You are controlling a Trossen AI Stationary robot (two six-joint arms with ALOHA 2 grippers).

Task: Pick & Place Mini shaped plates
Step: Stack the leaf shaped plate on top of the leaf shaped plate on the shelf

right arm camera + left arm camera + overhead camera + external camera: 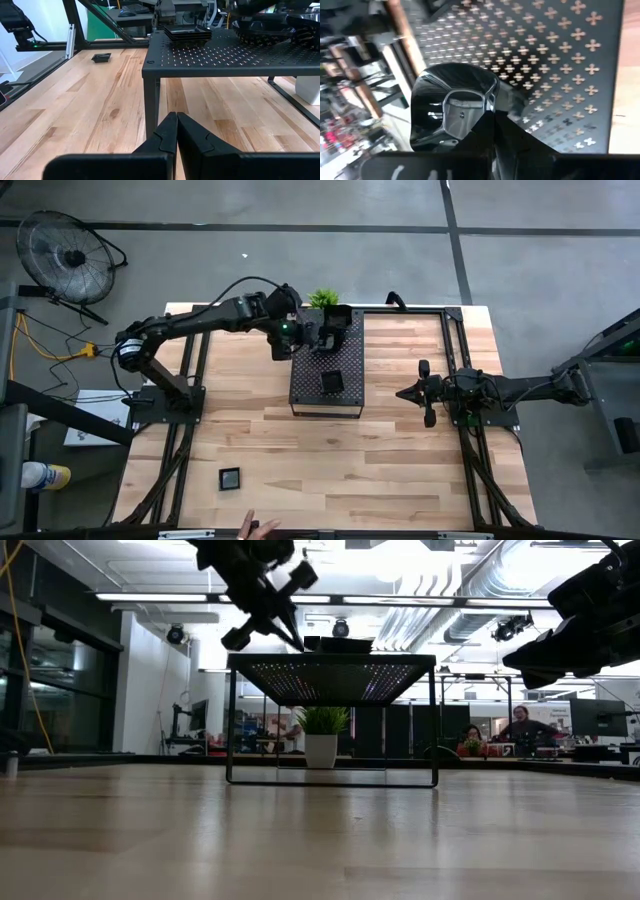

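Wooden table (330,470) is spanned by a perforated tray (340,392) on legs. Over its far end the left gripper (312,340) is seen, fingers clenched on a glossy rounded plate (452,107) (wavy rim). The right gripper (405,393), clenched and empty, faces a square plate stack (186,32) on the tray. A lone square plate (230,477) lies well apart.

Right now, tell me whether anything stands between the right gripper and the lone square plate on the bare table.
Nearly: the perforated stand has its corner leg just ahead of the shut right gripper. The lone square plate lies beyond on open wood, and a straight path skirts that corner. Nothing else visible intervenes.
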